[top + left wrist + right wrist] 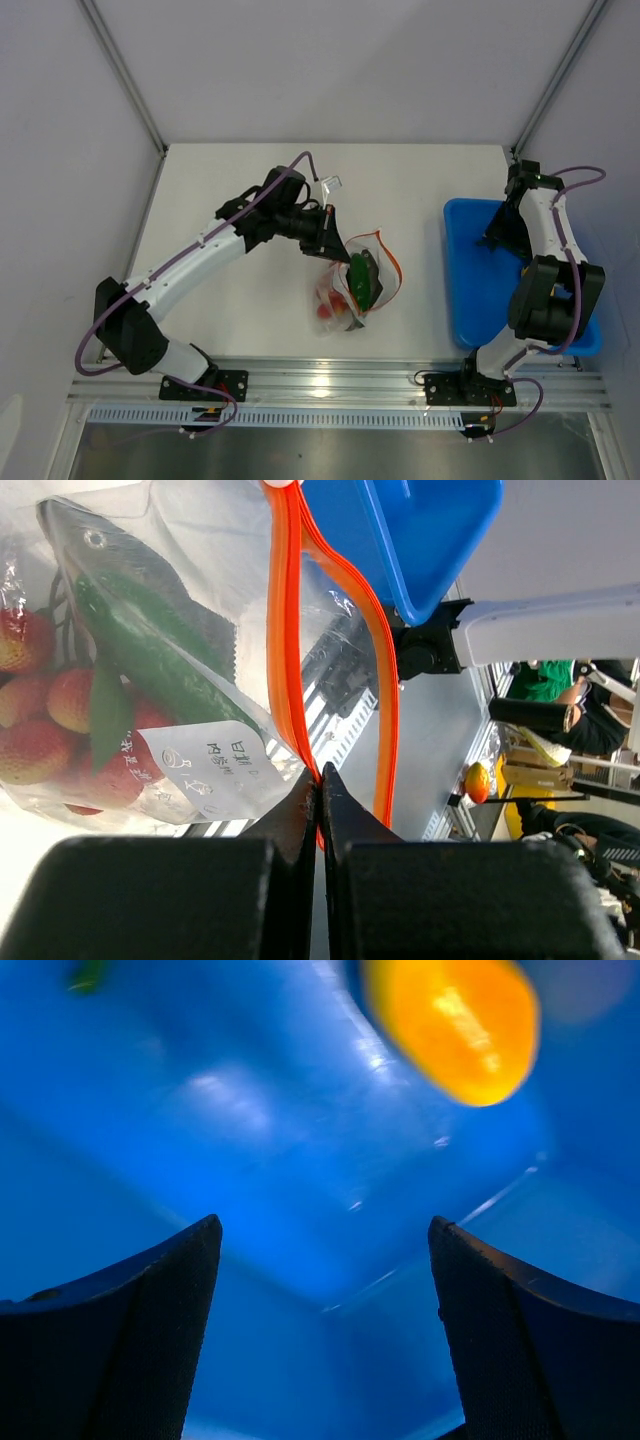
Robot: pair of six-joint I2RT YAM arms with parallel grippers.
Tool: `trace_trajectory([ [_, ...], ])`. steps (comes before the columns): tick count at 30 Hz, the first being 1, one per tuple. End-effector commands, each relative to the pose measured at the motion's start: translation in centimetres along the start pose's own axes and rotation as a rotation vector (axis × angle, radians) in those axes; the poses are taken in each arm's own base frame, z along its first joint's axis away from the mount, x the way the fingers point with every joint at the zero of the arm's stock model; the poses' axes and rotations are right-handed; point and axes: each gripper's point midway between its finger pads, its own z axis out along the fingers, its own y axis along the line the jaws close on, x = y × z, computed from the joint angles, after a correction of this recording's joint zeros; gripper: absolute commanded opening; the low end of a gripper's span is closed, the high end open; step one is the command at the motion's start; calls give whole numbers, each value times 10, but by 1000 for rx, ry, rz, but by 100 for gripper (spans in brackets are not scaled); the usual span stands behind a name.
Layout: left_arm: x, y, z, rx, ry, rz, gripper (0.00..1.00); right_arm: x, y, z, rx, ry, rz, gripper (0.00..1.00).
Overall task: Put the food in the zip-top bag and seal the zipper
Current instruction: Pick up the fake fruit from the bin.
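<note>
Filling step: left hand is pinched tight on the zipper, and the bag lies ahead of its fingertips with lychees and a cucumber inside. Right hand gapes wide and empty in the bin, with the yellow pepper just ahead. The next move, I judge, is to reach forward and close on it

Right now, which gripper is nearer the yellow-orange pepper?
Right. The right gripper hangs open over the blue bin, the yellow-orange pepper just ahead of it. The left gripper is away at the zip-top bag, pinching its zipper.
</note>
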Motion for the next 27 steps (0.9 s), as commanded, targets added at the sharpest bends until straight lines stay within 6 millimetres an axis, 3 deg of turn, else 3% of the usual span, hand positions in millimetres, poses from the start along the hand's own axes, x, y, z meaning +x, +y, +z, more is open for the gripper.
trace_trajectory([
  [1,2,-17,-11,72,-17,89,1,-11,-29,18,190,-67,19,85],
  [2,3,-15,-11,72,-13,87,1,-11,-37,20,242,-78,26,90],
  [6,7,-14,-11,77,-3,87,1,-6,-50,32,330,-83,24,91],
  [8,7,-14,-11,82,-4,86,1,-4,-54,40,368,-86,18,98],
  [15,9,-12,-10,94,-4,74,1,-5,-72,70,446,-43,24,99],
  [27,5,-7,-8,87,-12,53,1,-19,-57,113,417,-27,42,99],
])
